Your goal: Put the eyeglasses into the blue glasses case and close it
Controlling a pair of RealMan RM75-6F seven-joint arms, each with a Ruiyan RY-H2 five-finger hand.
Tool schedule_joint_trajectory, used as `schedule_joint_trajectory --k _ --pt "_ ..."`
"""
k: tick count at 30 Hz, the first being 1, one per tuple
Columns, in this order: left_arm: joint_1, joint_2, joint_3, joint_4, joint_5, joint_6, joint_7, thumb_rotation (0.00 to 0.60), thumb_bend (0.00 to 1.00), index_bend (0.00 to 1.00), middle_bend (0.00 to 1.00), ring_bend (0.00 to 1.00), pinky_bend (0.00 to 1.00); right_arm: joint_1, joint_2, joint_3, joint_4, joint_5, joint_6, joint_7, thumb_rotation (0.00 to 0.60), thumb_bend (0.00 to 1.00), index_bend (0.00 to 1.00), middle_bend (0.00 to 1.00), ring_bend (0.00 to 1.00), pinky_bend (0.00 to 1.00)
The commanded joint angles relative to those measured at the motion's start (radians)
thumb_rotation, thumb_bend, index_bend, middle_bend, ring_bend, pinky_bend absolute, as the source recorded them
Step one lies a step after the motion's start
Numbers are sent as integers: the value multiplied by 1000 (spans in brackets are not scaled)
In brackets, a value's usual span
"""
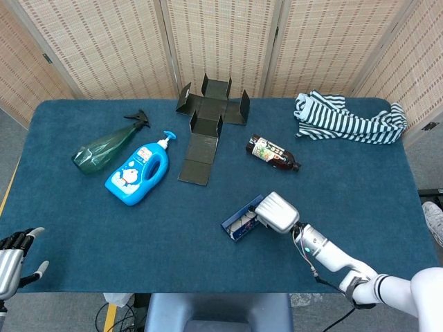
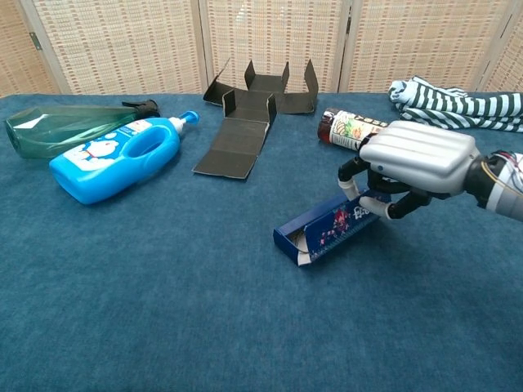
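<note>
One blue glasses case [image 2: 325, 231] lies near the middle of the surface [image 2: 163, 310], nearly folded shut, its contents hidden. The right robot hand [image 2: 413, 159] grips its right end. The left robot hand [image 1: 10, 250], fingers apart, holds nothing. One spray bottle [image 1: 104, 146], one blue detergent bottle [image 1: 138, 174], one brown bottle [image 1: 274, 153].

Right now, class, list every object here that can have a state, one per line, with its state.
Glasses case: lid folded over, end flap open, gripped by the right hand.
Left hand: holds nothing, fingers apart.
Spray bottle: lying down.
Blue soap bottle: lying down.
Brown bottle: lying down.
Black box: partly unfolded.
Striped cloth: crumpled.
</note>
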Motion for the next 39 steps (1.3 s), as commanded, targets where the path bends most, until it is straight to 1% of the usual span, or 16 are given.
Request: schedule_joint_trajectory --k 1,11,17,20,23,25,27,29,31,36,38,39 --pt "2 3 1 -2 0 3 2 600 304 228 256 232 300 31 -31 25 28 20 -43 -29 600 541 716 995 1000 903" --pt "10 10 5 -3 -1 8 -9 600 303 227 256 231 300 91 -124 58 114 39 -108 -43 600 539 706 995 1000 903" --pt "6 8 6 1 0 -1 -13 600 303 227 257 232 300 125 -181 78 167 68 -163 -68 600 527 496 994 1000 903" --pt "5 10 5 0 -2 -2 -16 600 303 228 257 231 300 143 -202 87 185 84 -192 -89 600 517 345 988 1000 903" --pt "6 12 5 1 -5 -3 -17 600 303 227 256 232 300 157 -211 99 188 104 -217 -118 600 452 192 983 1000 903" --pt "7 11 6 1 -7 -3 -19 600 304 228 256 232 300 162 -212 107 184 117 -226 -133 600 397 135 980 1000 903" --pt "8 11 6 2 -8 -4 -20 600 303 228 257 232 300 163 -209 113 176 127 -225 -142 600 339 100 979 1000 903" --pt "9 11 6 3 -8 -3 -22 600 302 227 257 232 300 159 -203 116 165 132 -216 -140 600 275 77 979 1000 903" --pt "10 12 6 4 -9 -2 -24 600 303 227 256 232 300 152 -190 117 147 137 -205 -133 600 236 75 979 1000 903" --pt "9 14 4 6 -7 0 -27 600 303 227 257 232 300 129 -131 117 68 131 -152 -110 600 218 75 979 1000 903" --pt "7 14 4 5 -6 -2 -26 600 303 228 257 232 300 122 -91 110 16 125 -143 -95 600 200 75 979 1000 903" --pt "7 14 4 5 -6 -3 -25 600 304 228 256 232 300 120 -73 106 -7 124 -145 -92 600 173 75 979 1000 903"
